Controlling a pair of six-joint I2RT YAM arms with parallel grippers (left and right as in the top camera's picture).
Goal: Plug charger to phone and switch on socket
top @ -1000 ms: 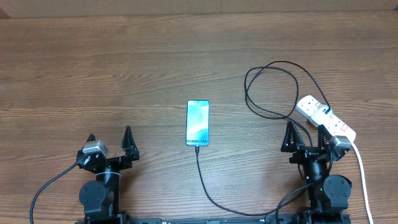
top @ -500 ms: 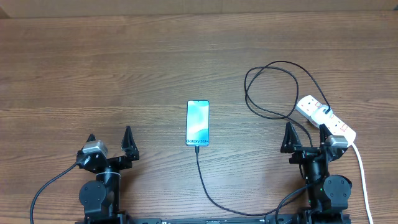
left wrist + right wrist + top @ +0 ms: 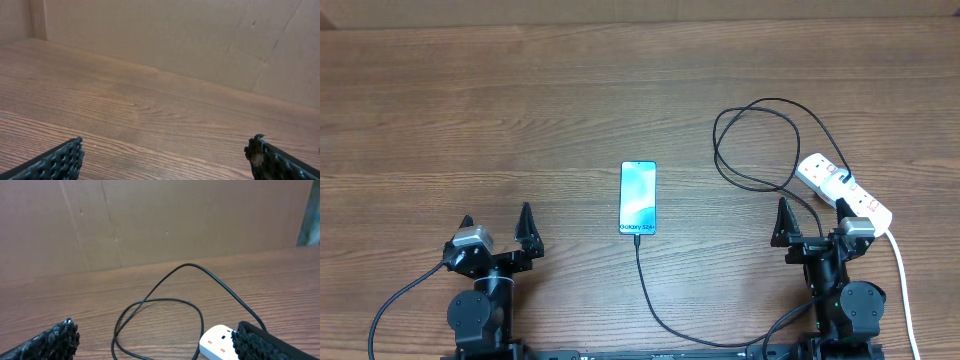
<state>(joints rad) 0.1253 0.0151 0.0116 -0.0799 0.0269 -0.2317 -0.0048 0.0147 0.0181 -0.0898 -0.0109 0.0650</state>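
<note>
The left gripper's fingers (image 3: 60,161) stand spread wide with nothing but bare table (image 3: 520,100) between them; the right gripper's fingers (image 3: 52,339) are just as wide apart and hold nothing, though a loop of the charger cable (image 3: 165,300) lies on the wood ahead of them and one end of the power strip (image 3: 217,341) sits just beside the finger on the far side. From above, the left gripper (image 3: 496,217) and the right gripper (image 3: 810,213) both hang well above the near edge of the table, pointing away from their bases; this looks like a parked pose, clear of the work, rather than a reach.

Further out, the phone (image 3: 638,197) lies flat and face up in the middle, between the two arms and well apart from both, its lettered end nearest the robot. The black cable meets that end, so the tip seems to be in the port, but whether it is fully seated is too small to tell; from there it runs down toward the near edge, curves right, and coils near the strip. The strip lies slantwise at the right, its near end overlapped by the right gripper, its thick white cord (image 3: 903,285) trailing off the near edge; that keeps the switches within the right arm's easy reach. Whether a switch is on cannot be made out.
</note>
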